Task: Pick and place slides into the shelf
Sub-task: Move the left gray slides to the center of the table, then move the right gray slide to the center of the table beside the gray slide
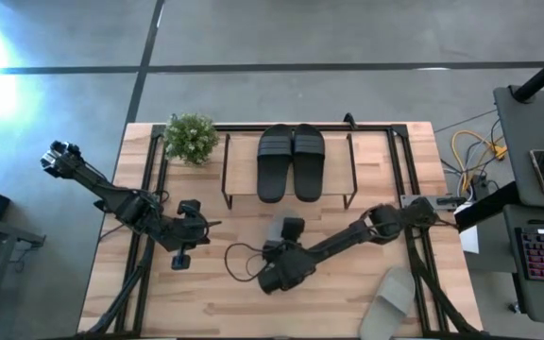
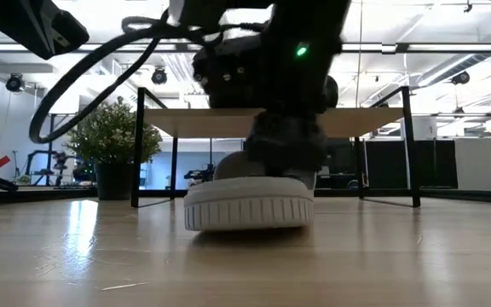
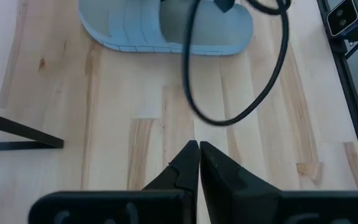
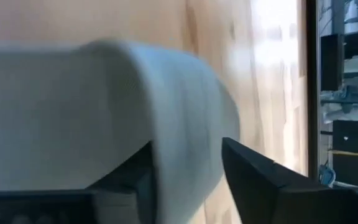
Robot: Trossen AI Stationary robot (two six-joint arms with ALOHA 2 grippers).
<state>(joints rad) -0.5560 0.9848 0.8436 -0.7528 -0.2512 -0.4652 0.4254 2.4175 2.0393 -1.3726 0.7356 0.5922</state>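
Right fingers: the right gripper (image 4: 185, 180) has its two fingers apart, one on each side of the strap of a pale slide (image 2: 248, 201); I judge they are opening and letting go of it.
Left fingers: the left gripper (image 3: 197, 152) is closed on nothing, its tips touching, and it waits over bare wood just beside the same slide.
The step: releasing this pale slide in the front middle of the surface (image 1: 215, 302); for a grasp it seems best to close firmly on the middle of the strap, so that the sole hangs level when lifted.
Other slides: the black pair (image 1: 291, 161) already lies side by side on the shelf (image 1: 244, 165); the second pale slide (image 1: 385, 300) lies at the front right edge, well apart.
Room on the shelf: the top board is free mainly to the left and right of the black pair, and there is open space under the board.
Edges: the thin black legs and the board's front edge stand between the slide and its place; the lift must clear them.
Obstacles: a loose cable (image 3: 241, 93) hangs near the slide, and a potted plant (image 1: 191, 138) stands by the shelf's left end.
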